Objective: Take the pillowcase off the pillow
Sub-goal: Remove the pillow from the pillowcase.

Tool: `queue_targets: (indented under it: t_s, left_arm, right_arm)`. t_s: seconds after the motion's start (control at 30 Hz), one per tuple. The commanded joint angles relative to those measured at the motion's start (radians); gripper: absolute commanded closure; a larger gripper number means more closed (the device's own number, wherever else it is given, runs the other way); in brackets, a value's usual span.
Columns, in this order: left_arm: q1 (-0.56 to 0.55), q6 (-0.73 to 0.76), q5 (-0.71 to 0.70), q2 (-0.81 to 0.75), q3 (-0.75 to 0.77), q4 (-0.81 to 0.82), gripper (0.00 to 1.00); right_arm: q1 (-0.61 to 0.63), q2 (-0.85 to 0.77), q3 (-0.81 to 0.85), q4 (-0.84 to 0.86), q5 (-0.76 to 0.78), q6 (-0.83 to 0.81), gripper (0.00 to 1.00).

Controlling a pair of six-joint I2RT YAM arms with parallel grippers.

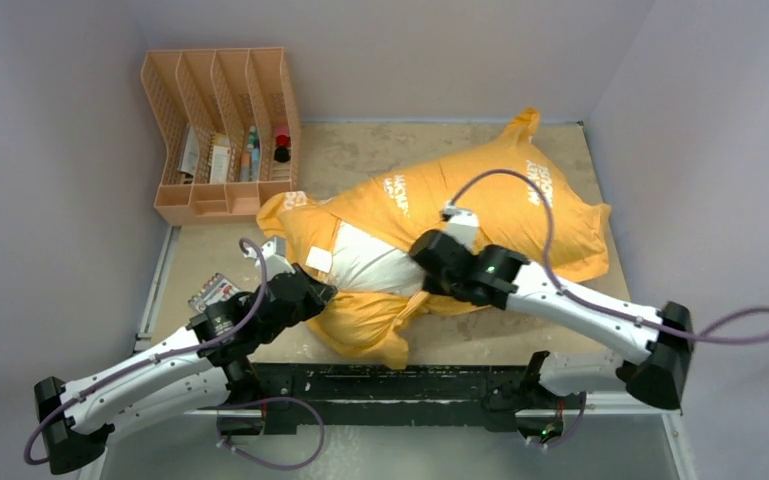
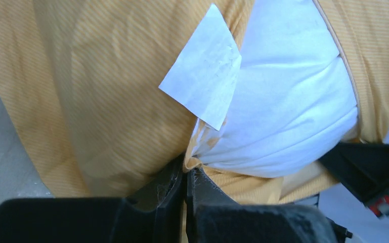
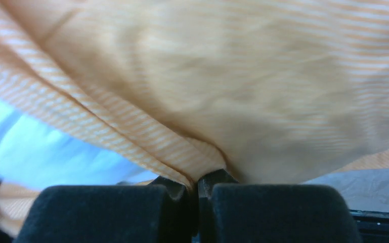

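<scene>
The orange-yellow pillowcase [image 1: 500,200] with white lettering lies across the table, still around most of the white pillow [image 1: 375,265]. The pillow bulges out of the case's opening at the front left, with its white tag [image 2: 202,86] showing. My left gripper [image 1: 315,290] is shut at the opening's edge; orange hem sits between its tips [image 2: 187,169], and the pillow [image 2: 293,101] fabric gathers right above them. My right gripper [image 1: 425,265] is shut on a fold of the pillowcase [image 3: 258,91] at the opening's other side, tips at the fold [image 3: 198,177], with the pillow [image 3: 40,152] to their left.
An orange mesh desk organizer [image 1: 222,130] with small items stands at the back left. A small printed card [image 1: 215,292] lies by the left arm. Grey walls close in on both sides and the back. The pillow's front edge lies near the table's front edge [image 1: 480,350].
</scene>
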Motion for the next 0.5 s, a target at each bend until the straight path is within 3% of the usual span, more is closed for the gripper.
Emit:
queue_targets:
  t_s: [0.0,0.13,0.23,0.33,0.47]
  left_arm:
    - [0.005,-0.044,-0.118,-0.014,-0.048,-0.232,1.0]
    - [0.005,-0.004,-0.114,0.048,-0.041,-0.202,1.0]
    - [0.005,0.212,0.01,0.067,-0.071,-0.035,1.0]
    - [0.014,0.331,0.197,0.057,-0.12,0.197,1.0]
    - [0.082,0.374,0.314,0.109,-0.146,0.36,1.0]
  right_arm:
    - [-0.277,-0.188,-0.228,0.027,0.02,-0.124,1.0]
    - [-0.283,-0.315,-0.328,0.221,-0.165,-0.194,1.0]
    - [-0.284,-0.357,-0.387,0.381,-0.282,-0.23,0.96]
    - [-0.284,-0.325,-0.378,0.363,-0.298,-0.232,0.96]
    - [-0.283,-0.26,-0.323,0.278,-0.26,-0.247,0.98]
